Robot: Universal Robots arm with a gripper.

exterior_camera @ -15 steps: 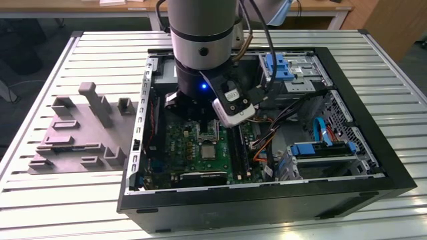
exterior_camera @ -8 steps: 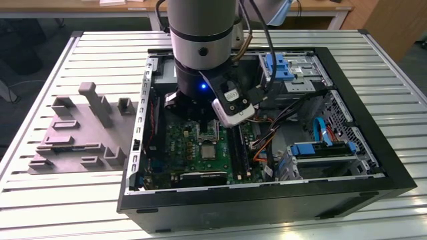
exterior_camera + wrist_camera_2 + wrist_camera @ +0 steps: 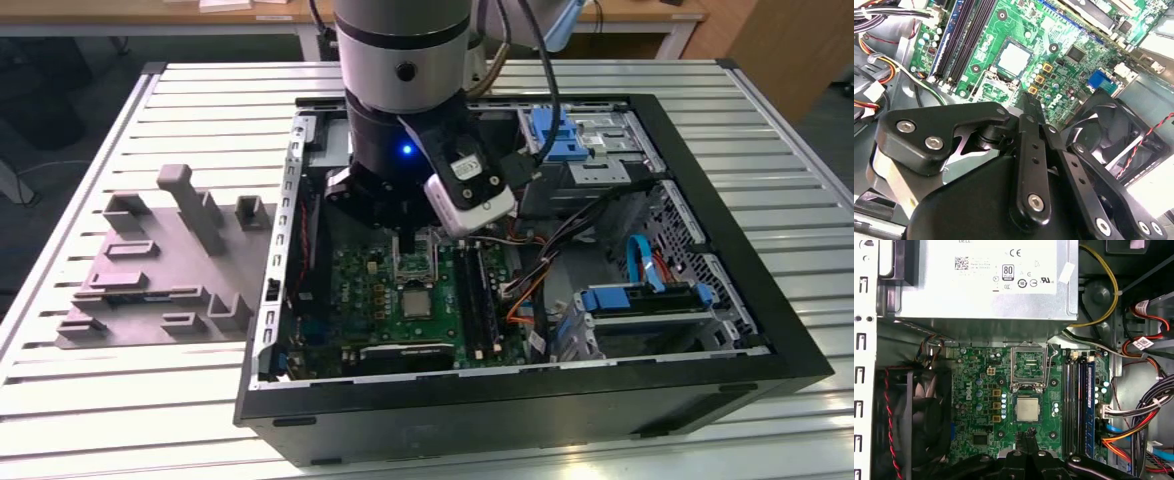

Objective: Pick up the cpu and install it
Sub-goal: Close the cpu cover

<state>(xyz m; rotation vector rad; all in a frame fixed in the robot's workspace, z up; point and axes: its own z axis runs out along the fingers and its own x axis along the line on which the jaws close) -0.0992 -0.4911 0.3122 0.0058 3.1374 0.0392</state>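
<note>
one cpu (image 3: 1027, 409) shows, one green circuit board (image 3: 979, 405), one open computer case (image 3: 747, 350), one grey moulded tray (image 3: 160, 270) and one arm with one gripper (image 3: 1030, 436).

the cpu is a small, thin, flat square with a silvery-grey metal top and a pale rim. in the first wrist view it lies flat in the socket at the middle of the board, and the hinged metal socket frame (image 3: 1029, 370) stands swung open just past its 12 o'clock edge. being square, it has no long axis to speak of; its edges run parallel to the edges of the board and to the memory slots (image 3: 1076, 405) at its 3 o'clock. in the second wrist view the same chip (image 3: 1013, 57) sits face up on the board, above the black gripper links (image 3: 1026, 165). in the exterior view it is a small pale square (image 3: 414, 301) on the board inside the case, just toward 6 o'clock from the gripper's tip.

the gripper fingers (image 3: 1026, 434) are drawn together, tips meeting, with nothing between them. they hang just off the cpu's 6 o'clock edge in the first wrist view, near it; i cannot tell whether they touch the board.

one black fan (image 3: 924, 410) sits at the board's 9 o'clock. the tray lies on the slatted table (image 3: 80, 420) at the case's 9 o'clock in the exterior view.
</note>
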